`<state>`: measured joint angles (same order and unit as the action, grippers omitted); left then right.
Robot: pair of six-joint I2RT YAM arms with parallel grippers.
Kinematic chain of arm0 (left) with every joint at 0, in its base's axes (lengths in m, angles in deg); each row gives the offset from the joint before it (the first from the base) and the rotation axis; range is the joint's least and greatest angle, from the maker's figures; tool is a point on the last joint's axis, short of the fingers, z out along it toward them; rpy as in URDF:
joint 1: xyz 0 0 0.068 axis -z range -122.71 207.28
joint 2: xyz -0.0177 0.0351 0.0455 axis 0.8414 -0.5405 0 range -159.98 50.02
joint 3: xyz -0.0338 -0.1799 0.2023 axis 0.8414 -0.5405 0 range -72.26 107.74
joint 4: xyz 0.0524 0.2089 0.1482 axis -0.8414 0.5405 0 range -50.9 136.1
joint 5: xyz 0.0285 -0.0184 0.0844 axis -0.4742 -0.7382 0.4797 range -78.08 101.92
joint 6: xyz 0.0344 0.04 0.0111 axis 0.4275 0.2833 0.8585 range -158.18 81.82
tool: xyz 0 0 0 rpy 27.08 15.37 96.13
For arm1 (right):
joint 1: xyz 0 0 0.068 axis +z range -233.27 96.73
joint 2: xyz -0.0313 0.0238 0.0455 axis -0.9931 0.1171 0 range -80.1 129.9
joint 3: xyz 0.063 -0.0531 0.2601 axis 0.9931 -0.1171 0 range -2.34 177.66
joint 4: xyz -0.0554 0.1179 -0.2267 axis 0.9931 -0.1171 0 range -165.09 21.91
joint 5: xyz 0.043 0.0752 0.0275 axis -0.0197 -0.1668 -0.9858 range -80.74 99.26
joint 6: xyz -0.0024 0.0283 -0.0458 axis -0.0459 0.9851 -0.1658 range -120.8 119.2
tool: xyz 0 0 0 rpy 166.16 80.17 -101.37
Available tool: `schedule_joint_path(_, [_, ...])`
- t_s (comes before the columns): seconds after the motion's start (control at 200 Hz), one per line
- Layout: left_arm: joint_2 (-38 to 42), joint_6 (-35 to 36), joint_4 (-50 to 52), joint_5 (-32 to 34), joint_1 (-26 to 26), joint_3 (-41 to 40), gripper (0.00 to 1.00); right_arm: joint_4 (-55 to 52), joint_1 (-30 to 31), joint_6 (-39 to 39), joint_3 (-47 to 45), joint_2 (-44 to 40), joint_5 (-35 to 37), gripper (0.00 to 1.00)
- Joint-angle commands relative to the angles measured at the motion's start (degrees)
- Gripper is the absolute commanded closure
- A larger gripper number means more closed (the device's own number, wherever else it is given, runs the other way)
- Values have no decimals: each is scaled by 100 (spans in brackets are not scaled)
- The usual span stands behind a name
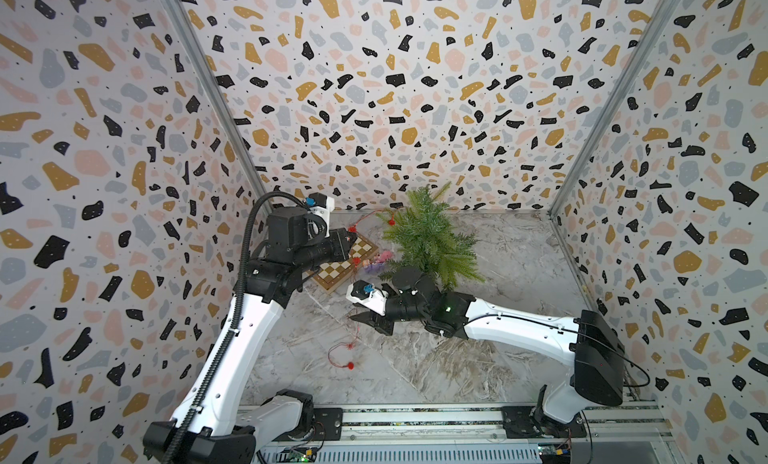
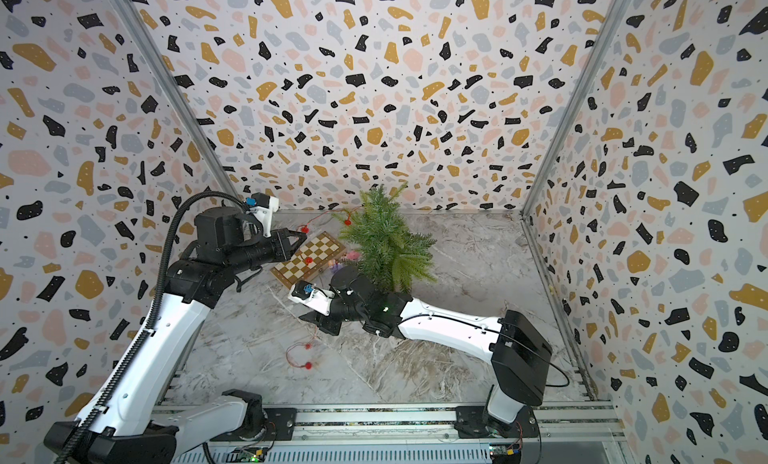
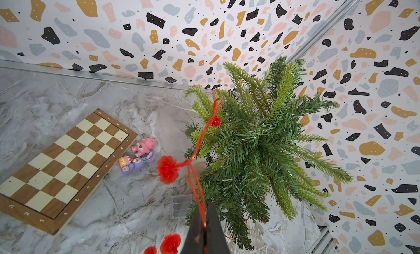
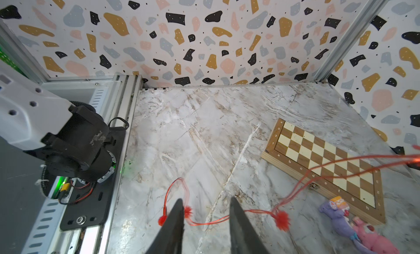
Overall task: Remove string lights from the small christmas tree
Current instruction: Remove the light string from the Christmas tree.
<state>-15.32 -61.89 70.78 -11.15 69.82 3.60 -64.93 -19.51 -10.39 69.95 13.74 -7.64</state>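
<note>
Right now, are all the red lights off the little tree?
No, the string lights loop over a branch of the small christmas tree, with one red bulb hanging among the needles.

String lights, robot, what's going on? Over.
Left hand shut on string lights. Right hand open, empty. One loop caught on tree. Chessboard and toys beside tree.

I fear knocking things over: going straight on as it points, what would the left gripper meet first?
Probably near branches of the small christmas tree; the left gripper, shut on the string lights, points at them, though the gap is hard to judge.
</note>
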Motion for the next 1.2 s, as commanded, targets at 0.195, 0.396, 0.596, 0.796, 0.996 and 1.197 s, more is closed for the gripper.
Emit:
schedule_joint_path(0.195, [179, 129, -241, 108, -46, -168, 100, -237, 116, -134, 92, -155, 177, 55])
schedule_joint_path(0.396, [171, 239, -194, 256, -45, -68, 100, -458, 153, -40, 161, -550, 188, 53])
schedule_joint_path(0.596, [114, 389, -128, 399, -41, 160, 100, -636, 152, 44, 97, -1182, 320, 46])
schedule_joint_path(0.796, [-85, 563, -8, 502, -42, 506, 100, -1309, 118, 1, 427, -1520, 986, 41])
schedule_joint_path(0.996, [-282, 653, -35, 779, -47, 751, 100, -1575, -93, -62, 619, -1877, 1684, 38])
schedule_joint_path(1.197, [-530, 664, -197, 962, -41, 1042, 100, -1580, -797, 96, 668, -2185, 1510, 35])
